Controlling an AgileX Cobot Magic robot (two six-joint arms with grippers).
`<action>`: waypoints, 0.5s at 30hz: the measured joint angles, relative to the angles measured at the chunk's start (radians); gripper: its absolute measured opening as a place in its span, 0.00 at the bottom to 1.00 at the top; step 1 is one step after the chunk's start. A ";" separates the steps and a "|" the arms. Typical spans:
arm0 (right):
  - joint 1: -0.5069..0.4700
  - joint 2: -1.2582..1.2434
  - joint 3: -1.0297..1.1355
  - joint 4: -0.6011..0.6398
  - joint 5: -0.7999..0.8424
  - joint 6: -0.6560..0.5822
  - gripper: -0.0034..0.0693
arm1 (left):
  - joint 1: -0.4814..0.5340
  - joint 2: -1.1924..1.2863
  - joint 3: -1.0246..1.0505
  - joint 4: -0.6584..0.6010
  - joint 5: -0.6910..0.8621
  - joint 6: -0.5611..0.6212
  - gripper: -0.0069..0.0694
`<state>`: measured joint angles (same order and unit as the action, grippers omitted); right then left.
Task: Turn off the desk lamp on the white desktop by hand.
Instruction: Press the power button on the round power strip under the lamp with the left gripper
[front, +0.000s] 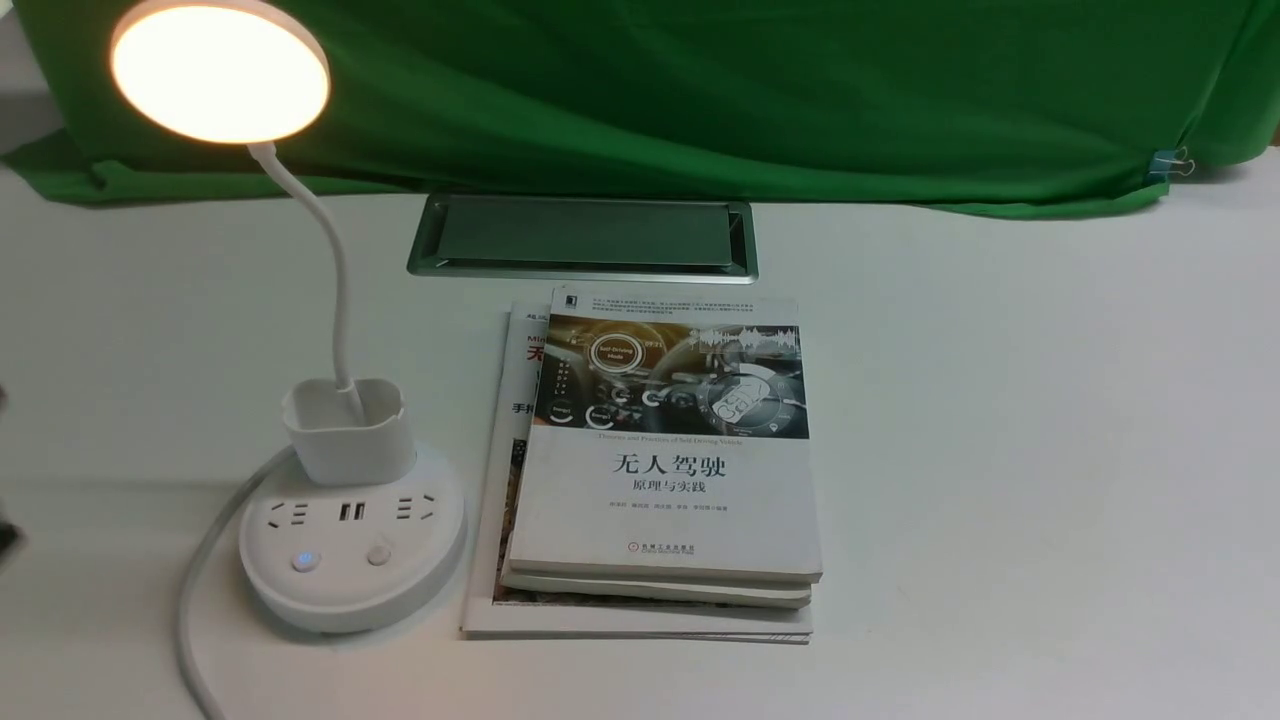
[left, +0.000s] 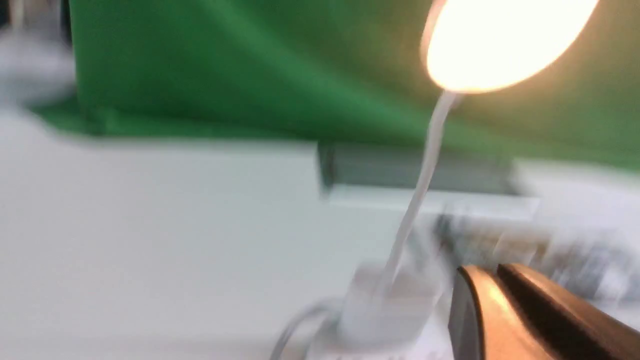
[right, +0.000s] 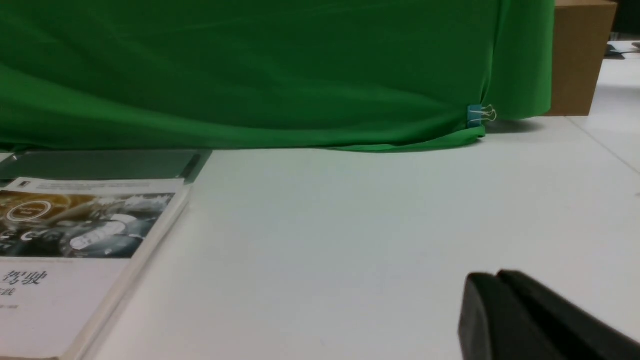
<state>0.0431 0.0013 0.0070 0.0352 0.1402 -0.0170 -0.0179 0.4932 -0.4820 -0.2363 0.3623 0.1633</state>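
The left gripper (left: 492, 272) is closed and empty, with the one lit lamp (front: 348, 540) ahead of it and to its right. The right gripper (right: 492, 280) is closed too; the books (front: 665, 450), at least two in one stack, lie to its left. Ahead of it, bare bench (right: 350, 225) runs to the green cloth (right: 300, 75), held by one clip (right: 475, 116).
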 joint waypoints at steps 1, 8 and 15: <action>0.000 0.000 0.000 0.000 0.000 0.000 0.10 | 0.000 0.007 0.000 0.002 0.000 0.002 0.12; 0.000 0.000 0.000 0.000 0.000 0.000 0.10 | 0.000 0.256 0.001 -0.031 -0.203 -0.012 0.12; 0.000 0.000 0.000 0.000 0.000 0.000 0.10 | -0.013 0.625 -0.095 -0.220 0.033 0.083 0.12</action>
<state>0.0431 0.0013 0.0070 0.0352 0.1402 -0.0170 -0.0308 1.1180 -0.5771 -0.4559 0.3957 0.2465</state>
